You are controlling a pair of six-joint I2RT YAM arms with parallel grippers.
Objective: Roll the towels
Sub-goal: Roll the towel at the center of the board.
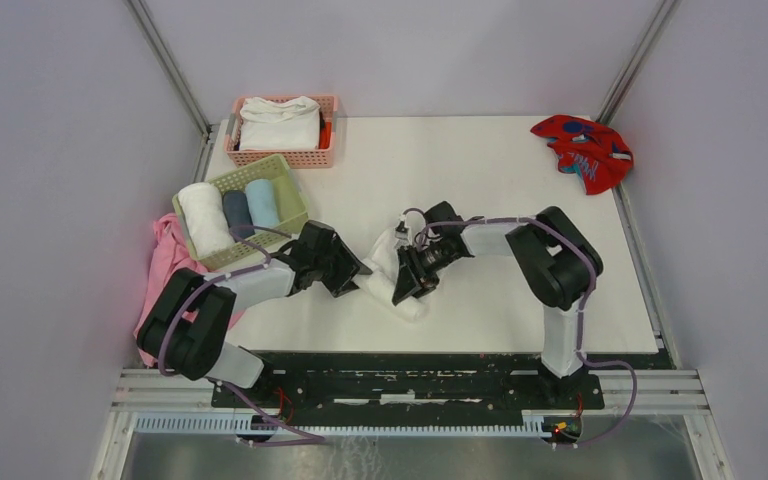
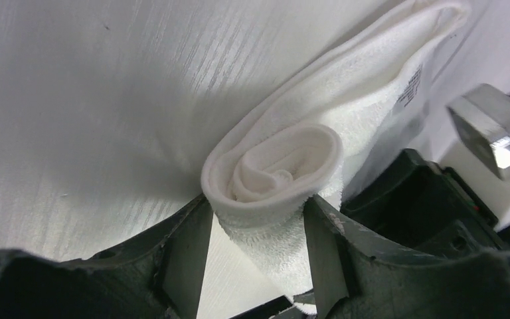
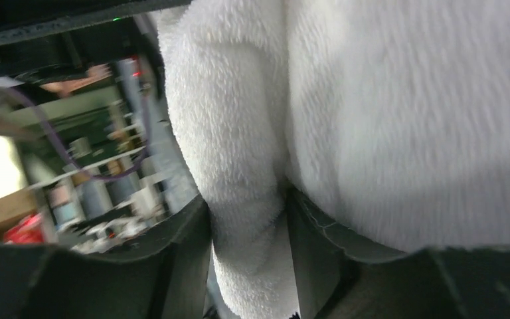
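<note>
The white towel (image 1: 392, 283) lies in the middle of the table (image 1: 480, 170), close to both arms. One end is rolled up like a snail. The left gripper (image 2: 259, 222) squeezes that rolled end between its jaws. The right gripper (image 3: 249, 222) pinches a fold of the same towel. So the step in hand is rolling this towel. I think the next move needs a tight hold and more turning, or the roll may fall open. The red towel (image 1: 582, 150) waits in the far right corner.
</note>
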